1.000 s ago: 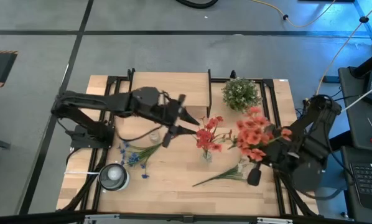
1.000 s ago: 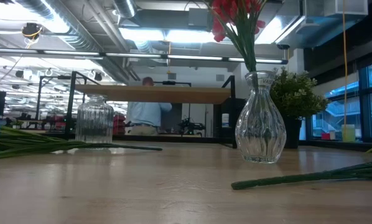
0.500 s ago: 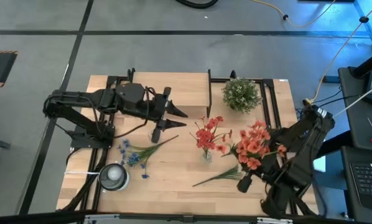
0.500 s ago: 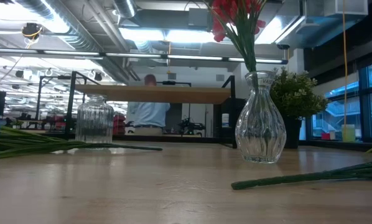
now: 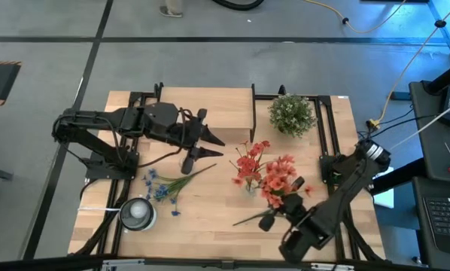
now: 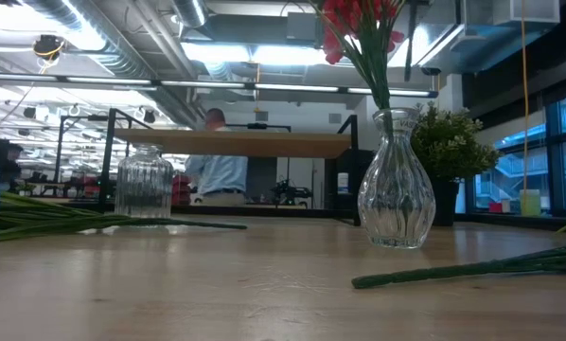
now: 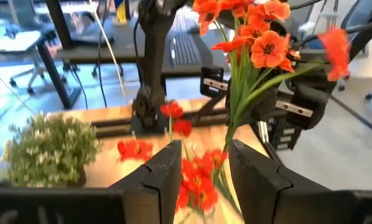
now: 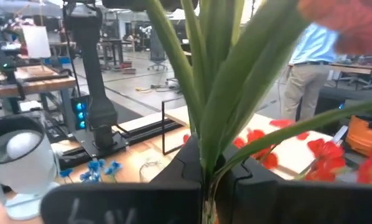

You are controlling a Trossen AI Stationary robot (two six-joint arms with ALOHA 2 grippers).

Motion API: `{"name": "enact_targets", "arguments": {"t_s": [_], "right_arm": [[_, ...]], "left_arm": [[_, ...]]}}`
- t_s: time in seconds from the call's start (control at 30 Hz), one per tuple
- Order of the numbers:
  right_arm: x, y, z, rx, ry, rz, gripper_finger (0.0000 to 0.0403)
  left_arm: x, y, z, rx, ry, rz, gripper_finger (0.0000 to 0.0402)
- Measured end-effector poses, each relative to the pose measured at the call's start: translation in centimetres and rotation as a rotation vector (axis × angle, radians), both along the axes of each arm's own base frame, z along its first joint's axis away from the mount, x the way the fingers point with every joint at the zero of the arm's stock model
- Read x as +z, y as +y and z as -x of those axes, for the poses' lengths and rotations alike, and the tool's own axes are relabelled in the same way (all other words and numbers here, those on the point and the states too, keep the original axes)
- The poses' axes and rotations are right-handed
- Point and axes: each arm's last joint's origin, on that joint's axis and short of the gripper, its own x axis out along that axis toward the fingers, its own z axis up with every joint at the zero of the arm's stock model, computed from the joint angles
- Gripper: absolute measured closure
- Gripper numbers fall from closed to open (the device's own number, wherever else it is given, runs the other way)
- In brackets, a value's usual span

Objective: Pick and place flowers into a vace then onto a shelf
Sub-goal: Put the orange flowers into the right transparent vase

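My right gripper (image 5: 272, 219) is above the near-right part of the table, shut on a bunch of red-orange flowers (image 5: 278, 177), right next to the clear glass vase (image 6: 396, 192). That vase (image 5: 248, 187) holds other red flowers (image 5: 247, 162). Further loose flowers lie flat on the tabletop: blue ones (image 5: 161, 188) at the near left, and a green-stemmed one (image 5: 255, 215) under my right gripper. The shelf (image 5: 206, 105) stands at the far edge. My left gripper (image 5: 210, 145) hovers open left of the vase, above a ribbed glass jar (image 5: 186, 161). My right gripper pinches the bunch's green stems (image 8: 204, 163) between its two fingers, which lie across the stems. The bunch is lifted clear of the table. Its stems rise from the fingers, and the red-orange blooms (image 7: 260, 37) stand above them.
A bushy green plant (image 5: 291, 113) stands at the far right beside the shelf. A white round object (image 5: 137, 214) sits at the near-left corner. Black rails (image 5: 334, 135) run along the table's sides. A person (image 6: 221, 175) stands in the room beyond the table.
My right gripper has carried the red-orange bunch toward the table's left and near edge, from the right side to just beside the vase. My left gripper has drawn back a little toward the table's left, away from the vase, and then kept still.
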Motion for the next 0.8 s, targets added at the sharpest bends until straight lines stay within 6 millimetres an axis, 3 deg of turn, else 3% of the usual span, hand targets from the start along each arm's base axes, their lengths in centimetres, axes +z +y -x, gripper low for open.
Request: {"name": "enact_targets", "arguments": {"t_s": [0.4, 0.8], "right_arm": [[-4.5, 0.2, -2.8, -0.048, 0.06, 0.0, 0.0395], [-7.1, -0.2, -4.2, -0.067, 0.203, -0.059, 0.0389]], "left_arm": [[-1.1, 0.0, 0.5, 0.004, 0.125, 0.004, 0.0274], [-1.3, -0.7, 0.9, -0.022, 0.156, 0.001, 0.0274]]}}
